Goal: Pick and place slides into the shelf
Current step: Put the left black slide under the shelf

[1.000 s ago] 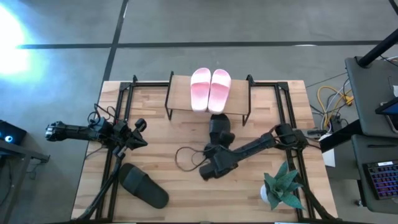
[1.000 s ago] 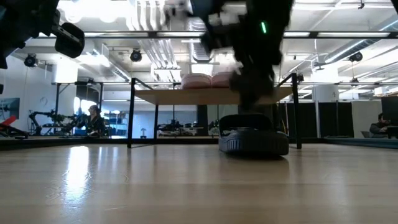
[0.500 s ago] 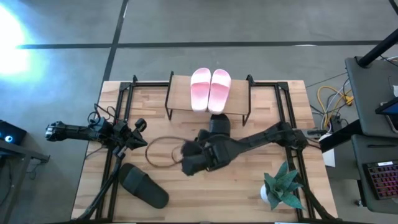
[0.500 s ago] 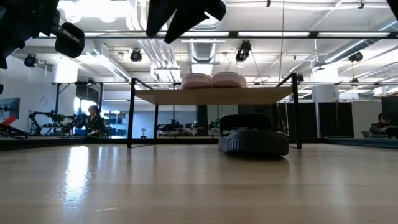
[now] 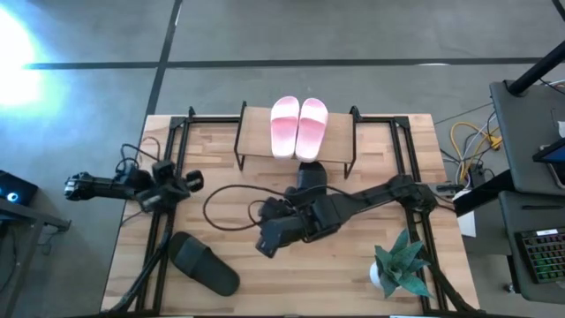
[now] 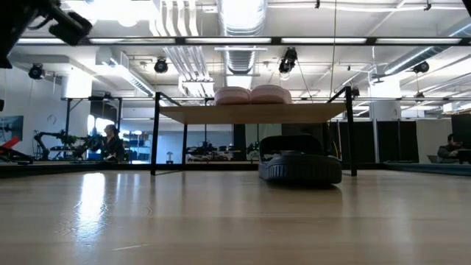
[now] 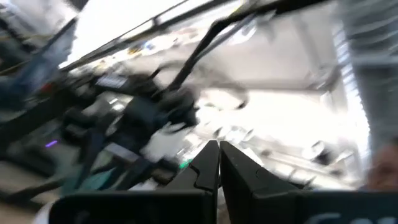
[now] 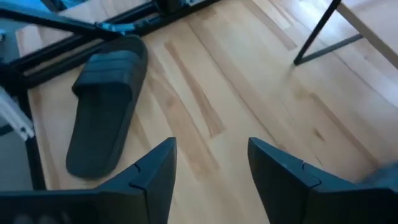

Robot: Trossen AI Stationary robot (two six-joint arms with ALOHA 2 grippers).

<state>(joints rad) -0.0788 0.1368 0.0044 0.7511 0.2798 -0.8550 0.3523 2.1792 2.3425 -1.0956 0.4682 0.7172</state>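
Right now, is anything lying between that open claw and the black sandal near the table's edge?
No. The right wrist view shows only bare wooden tabletop between the right gripper and the black slide.

Left wrist scene blurred; black slide (image 5: 312,176) part-hidden — under shelf (image 5: 256,134).

Two pale pink slides (image 5: 298,126) sit on the light wooden shelf (image 5: 256,132); two black slides (image 5: 205,264) lie on the striped wood bench (image 5: 353,283).

Right claw (image 5: 267,243) hangs open over mid-table; left claw (image 5: 192,183), fingers together, swings upward at the left.
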